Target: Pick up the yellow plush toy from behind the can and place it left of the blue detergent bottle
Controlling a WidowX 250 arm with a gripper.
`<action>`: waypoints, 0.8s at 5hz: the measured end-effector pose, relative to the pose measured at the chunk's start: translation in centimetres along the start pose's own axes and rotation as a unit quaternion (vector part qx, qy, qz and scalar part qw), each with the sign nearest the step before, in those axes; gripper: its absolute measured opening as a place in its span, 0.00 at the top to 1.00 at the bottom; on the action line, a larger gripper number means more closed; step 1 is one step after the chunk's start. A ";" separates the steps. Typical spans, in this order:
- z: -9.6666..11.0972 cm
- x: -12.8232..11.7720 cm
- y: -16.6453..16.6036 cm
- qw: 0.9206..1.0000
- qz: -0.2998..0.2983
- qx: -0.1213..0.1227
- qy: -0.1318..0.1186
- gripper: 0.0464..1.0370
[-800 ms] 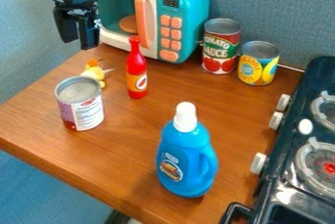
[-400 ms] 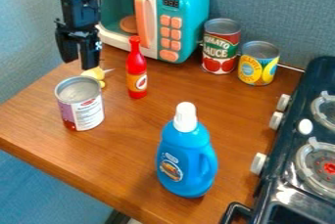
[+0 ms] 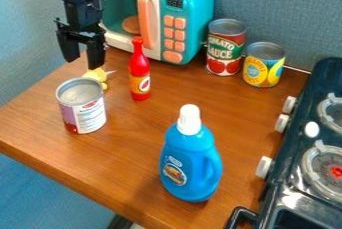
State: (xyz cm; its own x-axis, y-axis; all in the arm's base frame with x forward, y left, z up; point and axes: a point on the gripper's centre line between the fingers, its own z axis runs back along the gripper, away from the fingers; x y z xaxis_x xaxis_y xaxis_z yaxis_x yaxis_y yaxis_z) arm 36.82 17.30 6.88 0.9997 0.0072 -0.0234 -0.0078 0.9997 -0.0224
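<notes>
Claw [image 3: 83, 61]: observed at the upper left, in front of the toy microwave [image 3: 190, 30]. Its two fingers stand well apart, pointing down, with nothing held between them. The small yellow toy [image 3: 96, 74] lies on the worktop [image 3: 133, 160] directly below the finger nearer the microwave in the view; contact between the two cannot be determined. The toy's upper part is hidden behind that finger.

Surroundings: an upright can with a white and purple label [image 3: 83, 108] stands near the toy, on the camera's side of it. A red sauce bottle [image 3: 139, 73] stands upright just beside the toy, to its right in the view. Farther right, beyond the microwave, a tomato can [image 3: 225, 48] and a yellow and blue can [image 3: 264, 65] stand side by side near the wall. A blue bottle with a white cap [image 3: 190, 160] stands upright toward the camera, left of the black stove [image 3: 297, 145].
</notes>
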 end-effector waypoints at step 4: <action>-4.6 1.3 -0.2 0.998 0.053 0.016 0.029 0.04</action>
State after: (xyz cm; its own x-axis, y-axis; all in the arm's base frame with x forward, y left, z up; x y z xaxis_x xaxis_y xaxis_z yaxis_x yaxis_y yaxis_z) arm 38.03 17.03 2.20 0.9904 0.1123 -0.0812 -0.1114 0.9937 0.0151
